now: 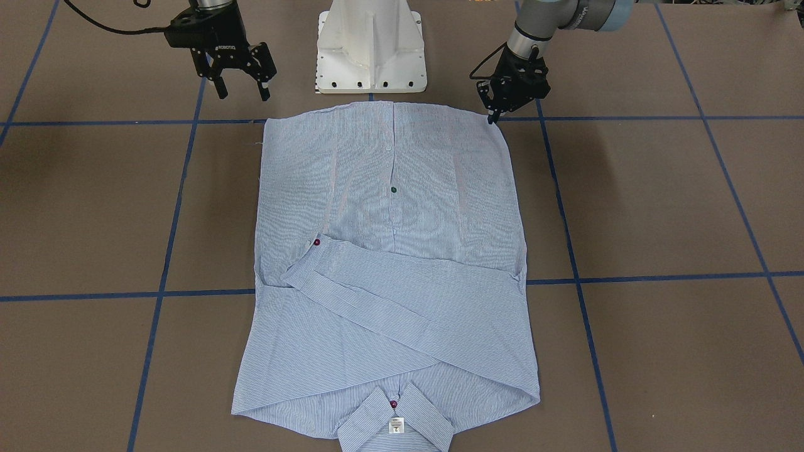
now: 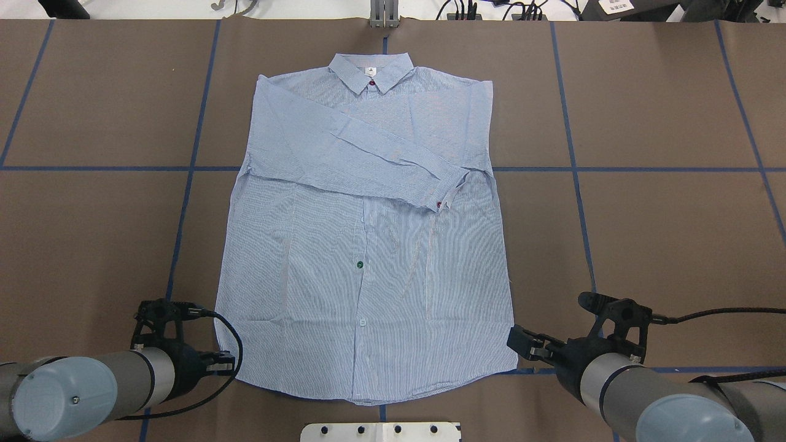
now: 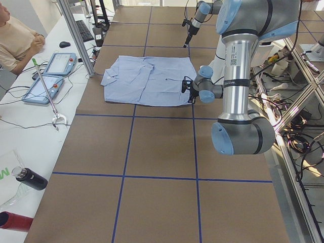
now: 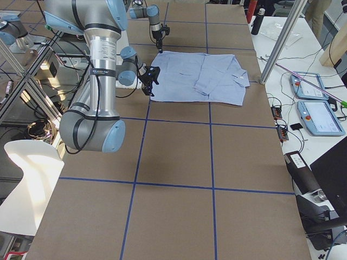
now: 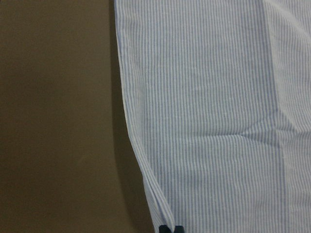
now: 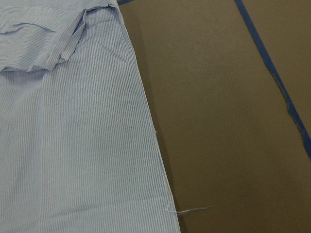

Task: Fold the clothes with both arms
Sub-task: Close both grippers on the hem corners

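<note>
We start at the left gripper [image 1: 493,115]. Its two black fingertips [image 5: 165,228] stand tightly together on the hem of the shirt [image 1: 389,263], at the near left corner, and in the left wrist view the edge of the cloth rises a little toward them, so we read it as pinching the shirt.

The right gripper [image 1: 243,94] hangs with its fingers spread apart and holds nothing. It is just beside the near right corner of the hem, but it does not touch the cloth. On its black body we read the white word ROBOTIQ, which appears in the front-facing view.

The shirt lies flat, front side up, in the middle of the brown table [image 1: 659,201], with the hem toward the robot and the collar [image 1: 419,411] on the far side. One sleeve [image 1: 408,282] is folded across the chest. A green button [image 1: 394,189] shows on the front. A small white label [image 1: 396,425] sits inside the collar, but its print is too small to read.

Blue tape lines [image 1: 628,277] divide the table into squares.
</note>
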